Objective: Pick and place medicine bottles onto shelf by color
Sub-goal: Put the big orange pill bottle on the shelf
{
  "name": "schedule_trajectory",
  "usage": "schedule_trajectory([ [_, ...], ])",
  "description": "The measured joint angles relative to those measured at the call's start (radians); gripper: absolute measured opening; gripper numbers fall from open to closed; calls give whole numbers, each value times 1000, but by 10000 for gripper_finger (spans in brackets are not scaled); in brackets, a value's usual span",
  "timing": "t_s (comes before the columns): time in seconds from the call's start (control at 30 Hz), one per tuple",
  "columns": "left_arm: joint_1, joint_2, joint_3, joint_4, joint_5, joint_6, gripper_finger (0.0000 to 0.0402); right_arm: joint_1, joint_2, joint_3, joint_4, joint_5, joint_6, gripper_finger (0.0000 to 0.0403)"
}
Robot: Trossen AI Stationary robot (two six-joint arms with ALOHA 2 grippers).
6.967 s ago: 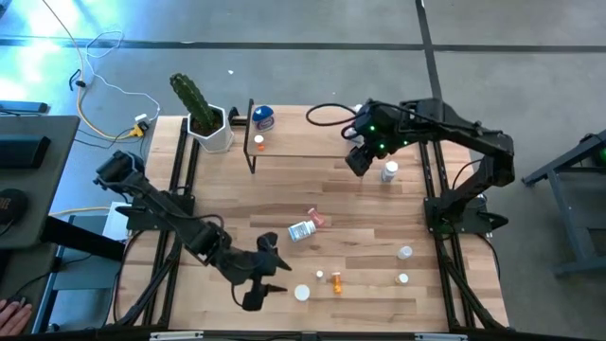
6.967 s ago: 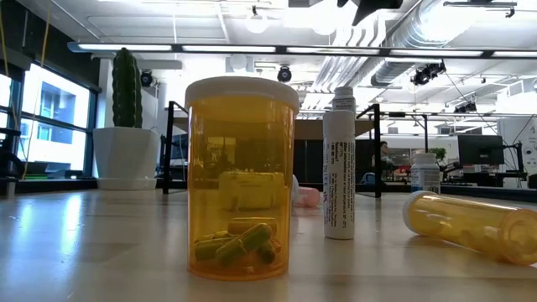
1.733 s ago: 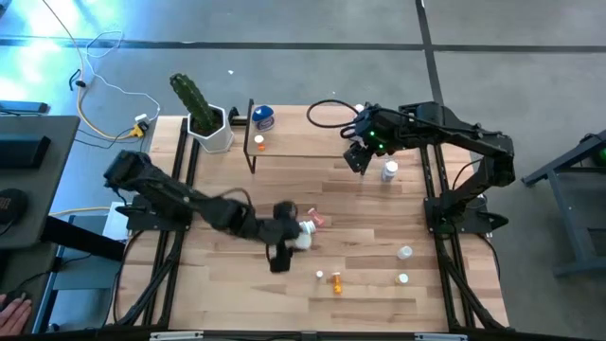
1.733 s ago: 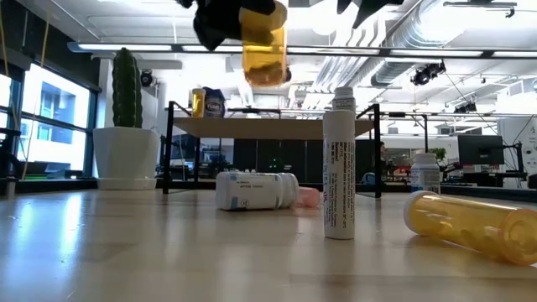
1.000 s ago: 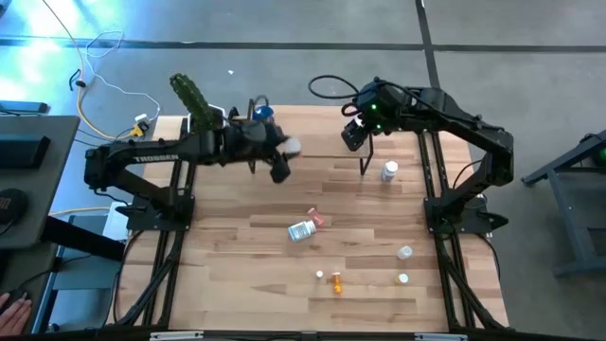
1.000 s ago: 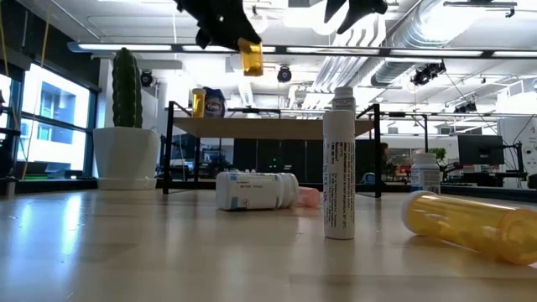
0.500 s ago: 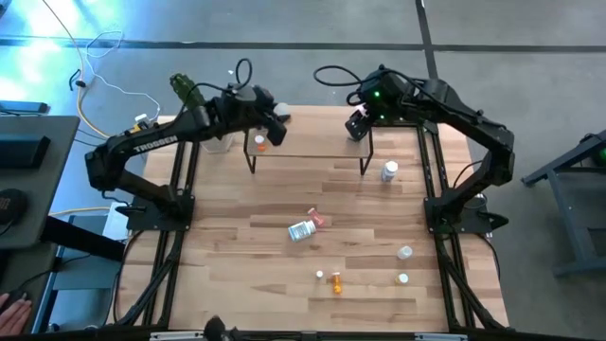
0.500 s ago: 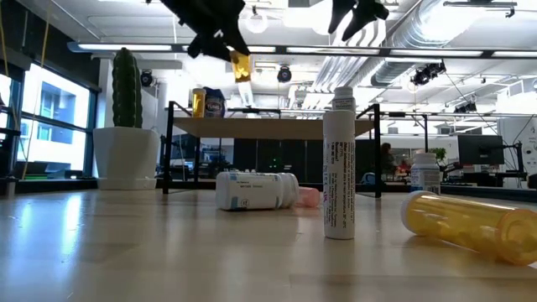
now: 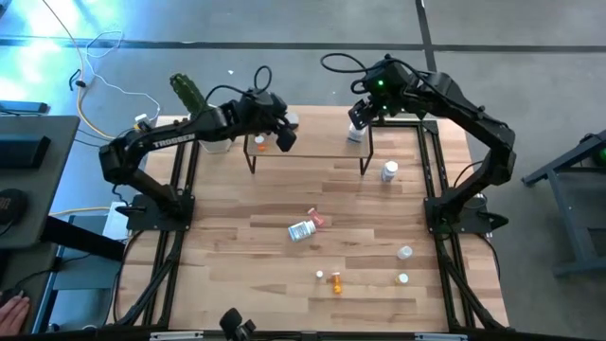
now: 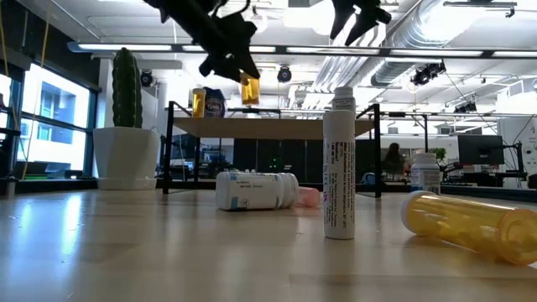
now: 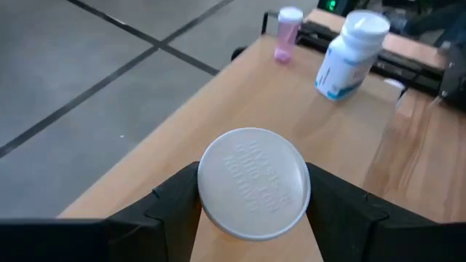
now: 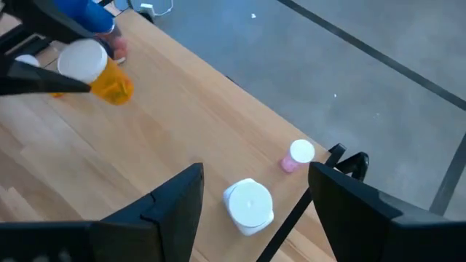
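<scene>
My left gripper (image 9: 284, 134) is shut on an orange pill bottle with a white cap (image 10: 249, 90), just above the light-wood shelf (image 9: 312, 144). The cap also shows in the left wrist view (image 11: 253, 182). My right gripper (image 12: 262, 193) is open and empty. It hangs over the shelf's right end, above a white bottle (image 12: 249, 206) and a pink bottle (image 12: 297, 155) that stand there. An orange bottle (image 10: 198, 102) and a blue bottle (image 10: 215, 102) stand on the shelf's left end. My left gripper pinches the orange bottle's top end between its two fingers, one on each side at the white cap (image 11: 206, 191). The cap hides the exact place below it. The fingers (image 10: 225, 52) slant down from above. The bottle hangs about upright, lifted clear of the shelf.
On the table lie a white bottle (image 9: 301, 230) and a pink one (image 9: 317, 220). A white bottle (image 9: 389, 171) stands by the shelf's right leg. Several small bottles (image 9: 336, 282) are near the front edge. A cactus in a white pot (image 9: 210, 128) stands left of the shelf.
My left gripper has carried the orange bottle from near the table's front edge toward the far edge, over the shelf. It has then gone down toward the board, and the bottle has come from tilted to about upright. My right gripper has drifted a little toward the far edge.
</scene>
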State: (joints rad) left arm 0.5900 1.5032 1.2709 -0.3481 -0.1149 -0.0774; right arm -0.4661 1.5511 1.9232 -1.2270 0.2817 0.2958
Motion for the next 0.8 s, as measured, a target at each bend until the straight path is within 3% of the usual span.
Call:
schedule_trajectory([
  [0.8,-12,56,0,-50,-24,13,204,-5,0,0,-22,-2,-1,239],
])
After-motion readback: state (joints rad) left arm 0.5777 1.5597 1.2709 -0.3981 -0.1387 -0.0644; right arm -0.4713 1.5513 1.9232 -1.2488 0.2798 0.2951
